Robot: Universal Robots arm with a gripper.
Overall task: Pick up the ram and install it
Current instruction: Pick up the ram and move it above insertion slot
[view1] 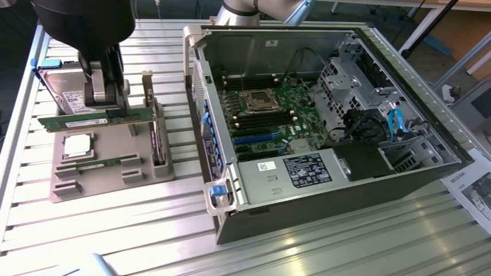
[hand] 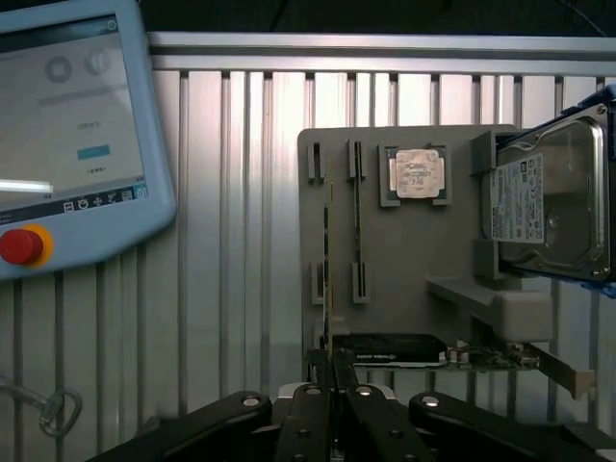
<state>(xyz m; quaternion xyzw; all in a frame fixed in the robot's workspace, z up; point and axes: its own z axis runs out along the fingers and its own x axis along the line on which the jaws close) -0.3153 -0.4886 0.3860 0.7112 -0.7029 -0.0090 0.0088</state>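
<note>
Currently we see the hand (view1: 104,109) closed narrow on the ram (view1: 73,122), pinching the green strip near its middle with a finger on each face. The ram hangs level, long edge down, raised over the grey tray (view1: 107,183). We judge it clear of the tray's brackets and can make out no contact. In the wrist view the hand (hand: 335,393) looks straight down on the held ram (hand: 327,260), which reads as a thin dark line, edge-on, above the tray (hand: 404,260).

Contents of the tray, as noted:
- A second ram stick (view1: 100,164) sits in its pair of brackets on the tray, parallel to the held one. In the wrist view it shows as another thin line (hand: 358,221), just beside the held strip.
- The processor (view1: 77,145), square and silver, lies flat in its recess on the tray, between the second ram stick and the hard drive (view1: 65,95).
- The hard drive leans tilted in a cradle at one end of the tray.
- The expansion card (view1: 153,135) stands on edge along the side of the tray that faces the computer case (view1: 322,190).

The computer case lies on its side near the tray, panel off, with the motherboard (view1: 268,115) exposed. Tray and case both rest on the ribbed metal counter (view1: 115,241). In the wrist view a teach pendant (hand: 77,125) with a red button (hand: 24,245) lies on the counter, well apart from the tray, on the side away from the hard drive.
</note>
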